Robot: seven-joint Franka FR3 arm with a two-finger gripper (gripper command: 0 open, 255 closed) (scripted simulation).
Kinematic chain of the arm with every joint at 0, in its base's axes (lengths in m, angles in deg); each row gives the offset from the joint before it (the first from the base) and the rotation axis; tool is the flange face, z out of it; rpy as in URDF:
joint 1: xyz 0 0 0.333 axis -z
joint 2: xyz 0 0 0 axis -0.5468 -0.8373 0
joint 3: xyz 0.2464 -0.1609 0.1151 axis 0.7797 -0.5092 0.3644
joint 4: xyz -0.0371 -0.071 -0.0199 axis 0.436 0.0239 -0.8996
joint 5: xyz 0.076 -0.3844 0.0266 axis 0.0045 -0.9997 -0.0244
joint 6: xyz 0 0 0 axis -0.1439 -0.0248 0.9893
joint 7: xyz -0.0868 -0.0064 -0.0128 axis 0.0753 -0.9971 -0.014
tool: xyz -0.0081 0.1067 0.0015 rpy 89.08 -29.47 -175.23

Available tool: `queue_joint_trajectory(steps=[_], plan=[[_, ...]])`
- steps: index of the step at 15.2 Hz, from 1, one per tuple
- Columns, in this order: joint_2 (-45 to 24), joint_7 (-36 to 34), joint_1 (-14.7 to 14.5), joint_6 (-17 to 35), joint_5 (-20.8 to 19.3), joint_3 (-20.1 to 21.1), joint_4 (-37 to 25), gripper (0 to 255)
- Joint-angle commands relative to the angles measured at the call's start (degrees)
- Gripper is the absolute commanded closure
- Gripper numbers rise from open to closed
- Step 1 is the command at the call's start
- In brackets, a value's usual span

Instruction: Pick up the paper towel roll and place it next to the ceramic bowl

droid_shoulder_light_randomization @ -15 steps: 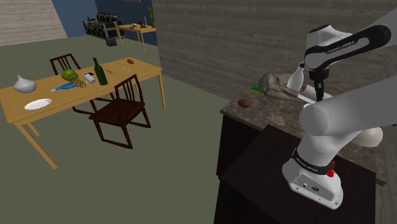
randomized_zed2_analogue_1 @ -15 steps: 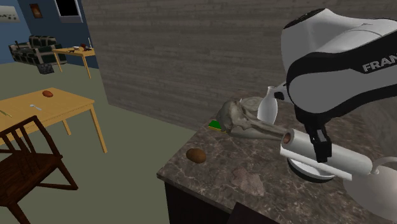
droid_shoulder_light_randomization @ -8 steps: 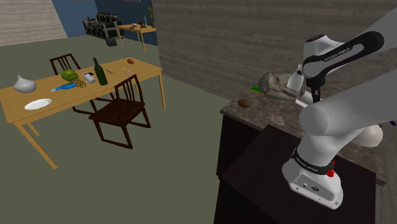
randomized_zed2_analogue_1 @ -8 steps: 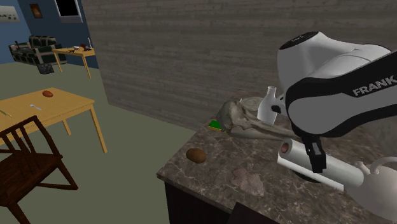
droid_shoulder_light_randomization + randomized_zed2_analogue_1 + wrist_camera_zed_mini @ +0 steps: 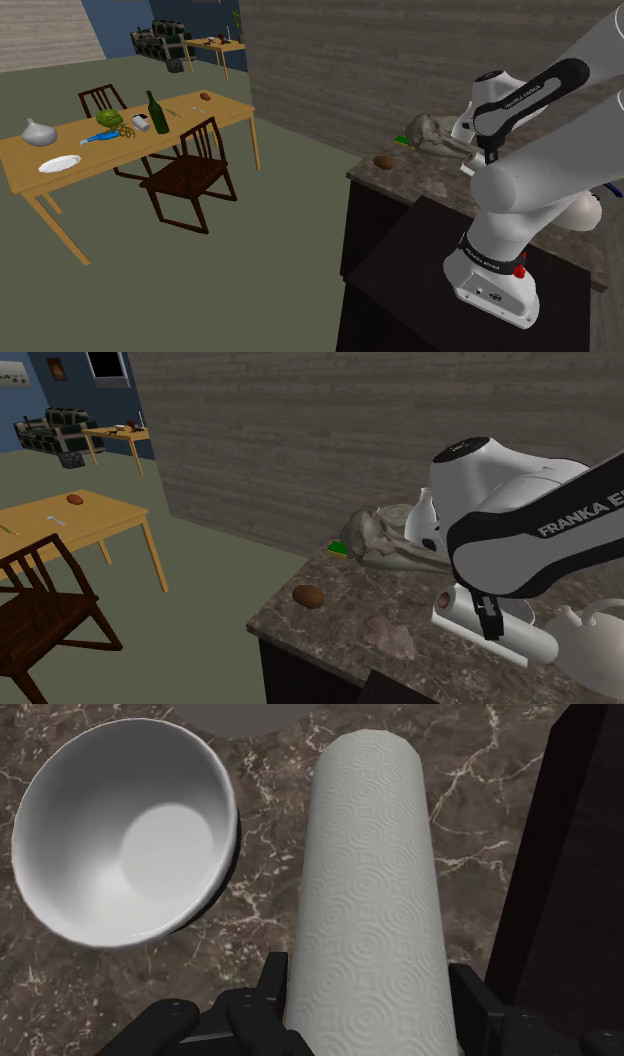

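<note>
Narrowly, the paper towel roll [image 5: 370, 874] in pincer [image 5: 368, 992] clears the bowl [image 5: 226, 814] rim.

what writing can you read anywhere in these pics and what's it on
"FRANKA E", cut off at the picture's edge: on the arm, second exterior view.
"FRANKA EMIKA", small: on the same arm's upper link, shoulder view.
Lettering on the black band near the arm's base: too small to read.
The paper towel roll and the bowl carry no text.

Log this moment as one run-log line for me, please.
gripper: shut on paper towel roll | roll: horizontal, beside white bowl, apart | surface: dark marbled counter
</note>
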State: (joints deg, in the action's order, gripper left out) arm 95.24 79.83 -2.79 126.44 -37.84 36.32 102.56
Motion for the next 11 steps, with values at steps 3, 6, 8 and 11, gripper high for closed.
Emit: queue_joint_trajectory(steps=[3, 6, 8, 11], plan=[[-4.52, -2.37, -0.26, 4.88, -2.05, -1.58, 0.55, 255], [-8.27, -4.16, -0.53, 8.59, -3.45, -2.66, 0.65, 255], [-10.95, -5.42, -0.73, 11.16, -4.35, -3.32, 0.61, 255], [-15.22, -7.40, -1.01, 15.13, -5.65, -4.15, 0.39, 255]])
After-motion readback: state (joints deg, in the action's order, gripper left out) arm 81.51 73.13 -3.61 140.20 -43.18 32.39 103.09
